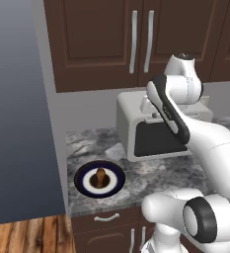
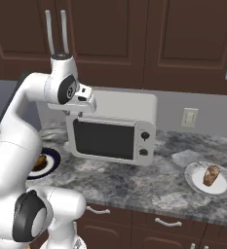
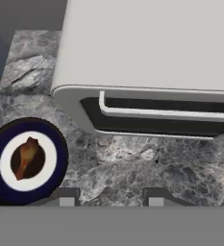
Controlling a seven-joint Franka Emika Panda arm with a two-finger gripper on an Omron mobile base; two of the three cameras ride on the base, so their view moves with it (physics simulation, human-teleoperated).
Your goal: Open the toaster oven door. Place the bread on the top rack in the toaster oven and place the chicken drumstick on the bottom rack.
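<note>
My gripper [image 3: 108, 196] hovers above toaster oven [image 2: 129, 104], jaws part spread, nothing between, pointed down for reach to handle [image 3: 161, 113]. Toaster oven door [image 2: 104, 139] shut. Chicken drumstick [image 3: 27, 157] on blue-rimmed plate [image 3: 60, 153], left; bread [image 2: 211, 175] on white plate [image 2: 193, 181], right.

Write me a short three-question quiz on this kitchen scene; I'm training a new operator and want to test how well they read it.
1. True or false: the toaster oven door is shut.
2. What lies on the dark-rimmed plate left of the toaster oven?
A. the bread
B. the chicken drumstick
C. nothing
3. Where does the tool hang?

Key:
1. True.
2. B, the chicken drumstick; the bread sits on a white plate to the oven's right.
3. Above the oven's front left corner, near the door handle, fingers apart, holding nothing.
</note>
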